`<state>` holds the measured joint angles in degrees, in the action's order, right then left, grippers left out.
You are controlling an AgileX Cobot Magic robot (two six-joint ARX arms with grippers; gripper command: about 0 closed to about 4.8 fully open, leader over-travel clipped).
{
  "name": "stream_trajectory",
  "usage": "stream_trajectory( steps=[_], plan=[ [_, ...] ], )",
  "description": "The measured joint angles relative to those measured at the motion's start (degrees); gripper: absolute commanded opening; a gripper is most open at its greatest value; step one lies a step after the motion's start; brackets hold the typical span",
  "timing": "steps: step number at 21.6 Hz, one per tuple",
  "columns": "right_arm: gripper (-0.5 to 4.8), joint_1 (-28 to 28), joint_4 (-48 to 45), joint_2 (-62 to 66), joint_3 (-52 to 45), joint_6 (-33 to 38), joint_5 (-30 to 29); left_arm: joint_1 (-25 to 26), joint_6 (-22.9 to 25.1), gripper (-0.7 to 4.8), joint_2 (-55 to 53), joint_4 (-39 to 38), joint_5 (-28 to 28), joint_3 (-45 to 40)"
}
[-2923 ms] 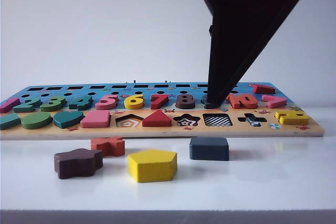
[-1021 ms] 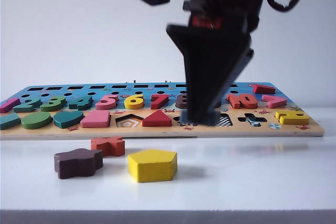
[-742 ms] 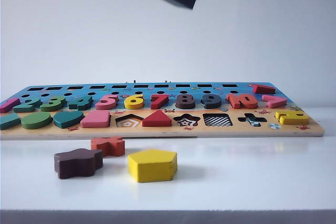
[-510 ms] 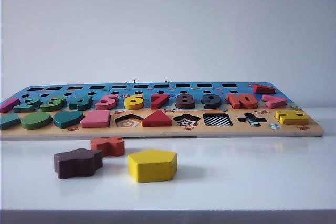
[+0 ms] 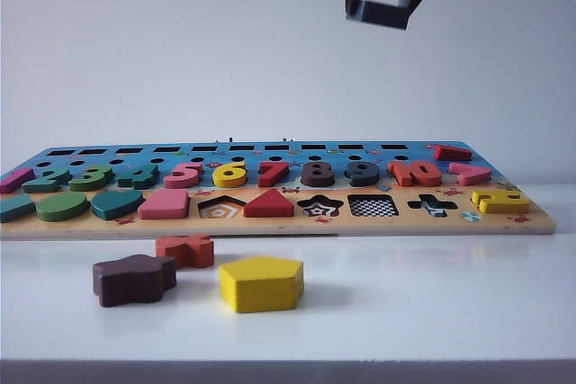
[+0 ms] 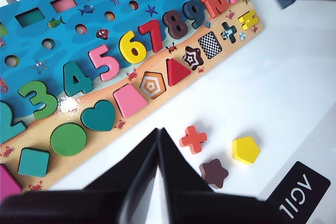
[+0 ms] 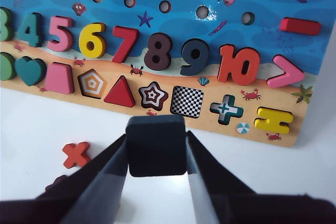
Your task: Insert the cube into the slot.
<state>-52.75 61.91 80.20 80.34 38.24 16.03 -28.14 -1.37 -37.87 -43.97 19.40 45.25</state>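
Right end effector [image 7: 156,148] clenched on the flat dark navy-grey wooden cube [image 7: 156,145], held high in the air right of centre, just in front of the colourful wooden puzzle board [image 5: 270,222], well clear of the white bench [image 5: 432,294]. Left end effector [image 6: 157,148] pressed shut on nothing, hanging high over the near left of the scene.

Square checkerboard slot [image 5: 373,206] lies open in the near row of the puzzle board, between the star-shaped recess [image 5: 320,207] and the plus-shaped recess [image 5: 432,206]. Yellow pentagon block [image 5: 261,282], dark brown star-like block [image 5: 135,278] and red cross block [image 5: 185,249] loose on the bench in front.

Best done by squaring the cube's edges with the slot's sides first, then centring directly above it, coming straight down with the block kept level, and letting go only once seated flush; a tilted block would probably catch on the rim.

Against half a second ago: then only a dark corner showed at the top edge, now lower and further right, with cube and both fingers visible
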Motion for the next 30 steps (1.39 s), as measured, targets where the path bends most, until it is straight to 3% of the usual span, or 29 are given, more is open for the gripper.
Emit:
stream_trajectory(
  steps=[8,18,30],
  plan=[
    [0.17,0.00,-3.15,8.79,-2.49,2.99,0.52,0.00,0.00,0.17,0.00,0.00,0.00,0.00],
    [0.16,0.00,-10.62,8.57,-10.10,8.48,0.72,0.00,0.00,0.17,0.00,0.00,0.00,0.00],
    [0.07,3.04,-17.00,8.59,-14.12,9.09,2.08,0.00,0.00,0.17,0.00,1.31,0.00,0.00]
  ],
)
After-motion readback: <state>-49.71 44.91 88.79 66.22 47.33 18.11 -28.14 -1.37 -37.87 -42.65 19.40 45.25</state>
